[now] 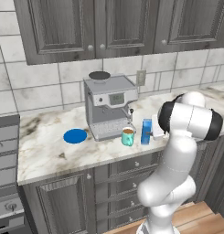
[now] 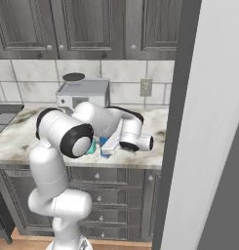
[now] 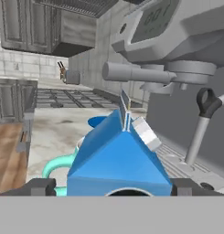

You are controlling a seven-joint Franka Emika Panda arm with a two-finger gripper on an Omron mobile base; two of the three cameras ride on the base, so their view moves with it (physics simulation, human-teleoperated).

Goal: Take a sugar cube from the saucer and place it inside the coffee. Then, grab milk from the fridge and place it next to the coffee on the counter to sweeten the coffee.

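On the counter [image 1: 49,151], the milk [image 1: 146,131] stands upright just right of the coffee [image 1: 127,136], before the espresso machine [image 1: 109,107]. Either side of the carton, the gripper [image 3: 113,186] fingers stand wide apart, clamping nothing. Well left lies the saucer [image 1: 75,135].

Flat, even light fills every view, with no visible lamp and no hard glare. Shadows are weak: a soft dark patch lies on the counter [image 1: 49,151] under the espresso machine [image 1: 109,107], and the cabinets [image 1: 109,27] above stay dim. Edges look slightly jagged and textures coarse. In the hand view the milk [image 3: 118,160] up close looks soft, as do the far cabinets; no bending shows at the edges.
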